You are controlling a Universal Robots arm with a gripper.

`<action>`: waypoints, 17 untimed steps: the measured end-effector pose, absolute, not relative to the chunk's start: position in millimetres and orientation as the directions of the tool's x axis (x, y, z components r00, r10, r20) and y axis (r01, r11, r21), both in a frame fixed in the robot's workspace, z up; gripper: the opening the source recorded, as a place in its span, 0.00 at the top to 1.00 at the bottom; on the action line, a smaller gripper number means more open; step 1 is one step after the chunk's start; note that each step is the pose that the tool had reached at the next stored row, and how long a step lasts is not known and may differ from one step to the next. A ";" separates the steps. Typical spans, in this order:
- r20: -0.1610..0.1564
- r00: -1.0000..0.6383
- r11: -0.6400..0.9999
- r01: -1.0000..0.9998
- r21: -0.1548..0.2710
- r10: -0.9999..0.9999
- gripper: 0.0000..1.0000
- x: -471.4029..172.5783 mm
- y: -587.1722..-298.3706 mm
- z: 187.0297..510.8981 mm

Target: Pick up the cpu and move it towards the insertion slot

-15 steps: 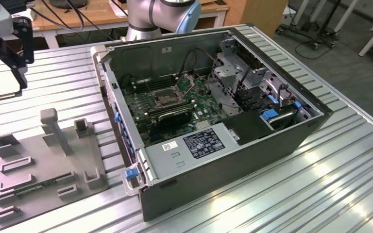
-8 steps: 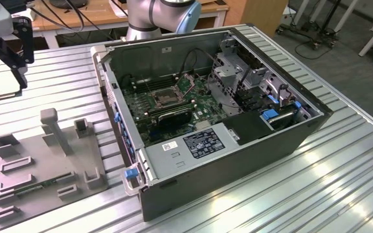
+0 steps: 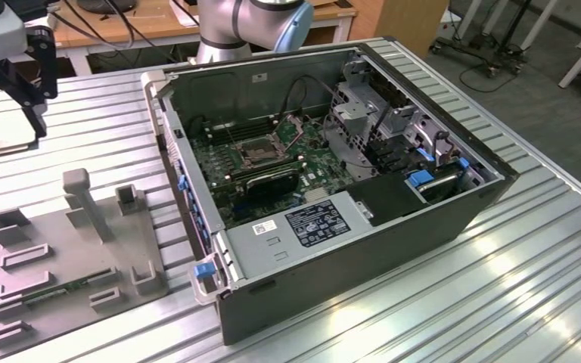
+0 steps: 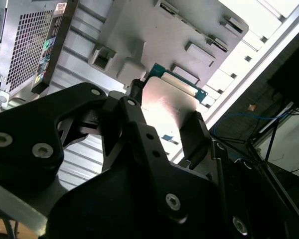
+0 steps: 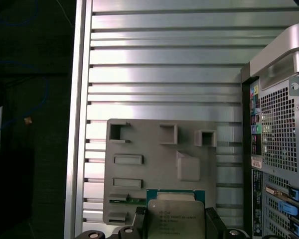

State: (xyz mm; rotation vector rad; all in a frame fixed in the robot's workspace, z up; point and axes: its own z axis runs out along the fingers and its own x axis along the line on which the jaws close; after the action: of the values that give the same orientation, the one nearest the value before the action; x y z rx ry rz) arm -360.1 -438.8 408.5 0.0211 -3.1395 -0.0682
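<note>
My gripper (image 3: 6, 134) hangs high over the slatted table at the exterior view's left, shut on the cpu (image 3: 10, 145), a pale square chip held flat between the black fingers (image 3: 36, 113). In both wrist views the silver face of the cpu (image 5: 173, 216) (image 4: 167, 104) shows, clamped on two opposite edges by the fingers (image 5: 139, 221) (image 4: 197, 132). The insertion slot (image 3: 266, 155), a silver frame with a dark centre, lies on the green board inside the open computer case (image 3: 392, 227), well off toward the exterior view's right of the gripper.
A grey plastic tray (image 3: 69, 257) (image 5: 154, 169) lies below the gripper, with upright posts (image 3: 81, 200) and a narrow green circuit strip (image 3: 63, 291). The case wall (image 3: 175, 174) stands between gripper and board. Drive cages and cables (image 3: 371, 121) crowd the far side of the case.
</note>
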 end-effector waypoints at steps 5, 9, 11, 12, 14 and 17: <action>0.001 -1.000 0.999 -0.013 0.043 -0.014 0.46 -353.0 -438.8 408.0; 0.001 -1.000 0.999 -0.013 0.043 -0.013 0.46 -346.0 -438.8 407.6; 0.001 -1.000 0.999 -0.013 0.043 -0.014 0.46 -342.9 -438.8 407.4; 0.001 -1.000 0.999 -0.013 0.044 -0.013 0.46 -341.2 -438.8 407.3; 0.001 -1.000 0.999 -0.013 0.043 -0.013 0.46 -337.6 -438.8 407.1; 0.001 -1.000 0.999 -0.013 0.043 -0.013 0.46 -332.2 -438.8 406.7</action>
State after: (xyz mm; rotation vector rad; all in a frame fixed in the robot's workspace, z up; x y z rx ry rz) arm -332.2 -438.8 406.7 0.0211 -3.1396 -0.0682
